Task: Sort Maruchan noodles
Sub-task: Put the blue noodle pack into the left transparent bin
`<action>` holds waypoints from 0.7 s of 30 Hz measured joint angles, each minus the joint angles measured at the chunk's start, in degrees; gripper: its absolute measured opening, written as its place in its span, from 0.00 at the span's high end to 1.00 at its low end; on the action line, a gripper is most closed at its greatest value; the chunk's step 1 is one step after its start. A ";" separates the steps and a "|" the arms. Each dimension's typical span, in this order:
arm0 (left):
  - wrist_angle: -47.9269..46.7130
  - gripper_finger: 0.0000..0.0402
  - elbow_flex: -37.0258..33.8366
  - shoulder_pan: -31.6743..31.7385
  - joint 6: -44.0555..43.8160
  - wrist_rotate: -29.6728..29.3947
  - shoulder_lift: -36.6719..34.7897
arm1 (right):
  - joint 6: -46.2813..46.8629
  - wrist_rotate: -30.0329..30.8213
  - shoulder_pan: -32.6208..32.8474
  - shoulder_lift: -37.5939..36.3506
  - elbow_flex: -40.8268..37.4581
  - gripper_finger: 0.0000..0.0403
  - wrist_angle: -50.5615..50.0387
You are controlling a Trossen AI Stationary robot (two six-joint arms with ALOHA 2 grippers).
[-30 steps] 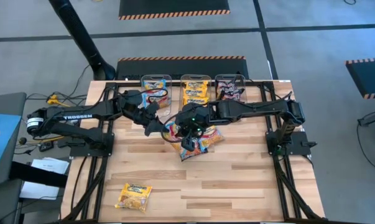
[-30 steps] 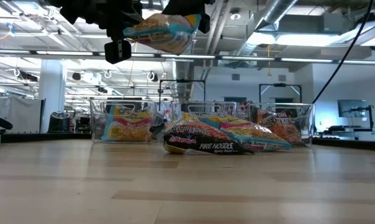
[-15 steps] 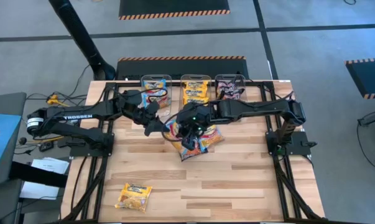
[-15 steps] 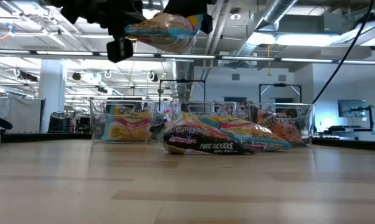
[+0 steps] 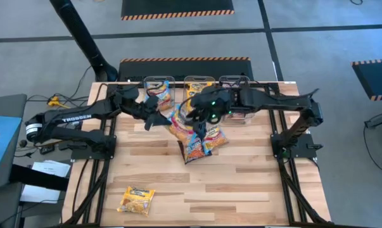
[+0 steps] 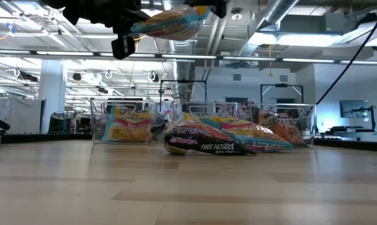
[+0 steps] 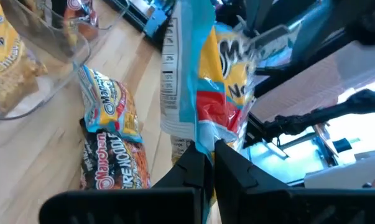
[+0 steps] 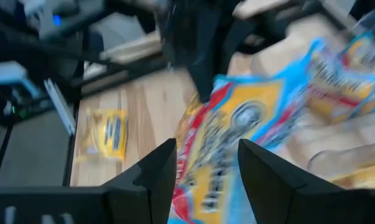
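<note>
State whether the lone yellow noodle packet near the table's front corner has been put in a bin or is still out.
Out. The yellow packet lies flat on the bare table, far from the clear bins along the far edge.

Blue pkt [image 7: 199,81] aloft; others [image 5: 197,142] piled mid-table.

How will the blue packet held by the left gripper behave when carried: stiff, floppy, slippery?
Blue packet hangs from the left gripper, pinched by one edge, so probably light. Its wrapper crinkles there: likely floppy film around a stiffer block. The glossy surface may be slippery.
</note>
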 joint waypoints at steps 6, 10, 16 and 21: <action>-0.09 1.00 -0.02 4.19 2.52 -1.62 -3.31 | 0.58 -0.05 -2.79 -3.88 0.02 0.51 0.89; -0.16 1.00 -0.02 7.25 3.62 -6.03 -6.21 | -1.52 -0.18 -5.08 -6.78 0.02 0.51 0.71; -0.43 1.00 -0.04 10.77 5.09 -14.38 -10.93 | -5.49 -0.36 -9.35 -10.79 0.02 0.51 0.68; -5.32 1.00 -0.35 12.67 7.34 -22.03 -15.43 | -9.81 -0.52 -13.18 -14.49 0.02 0.51 0.74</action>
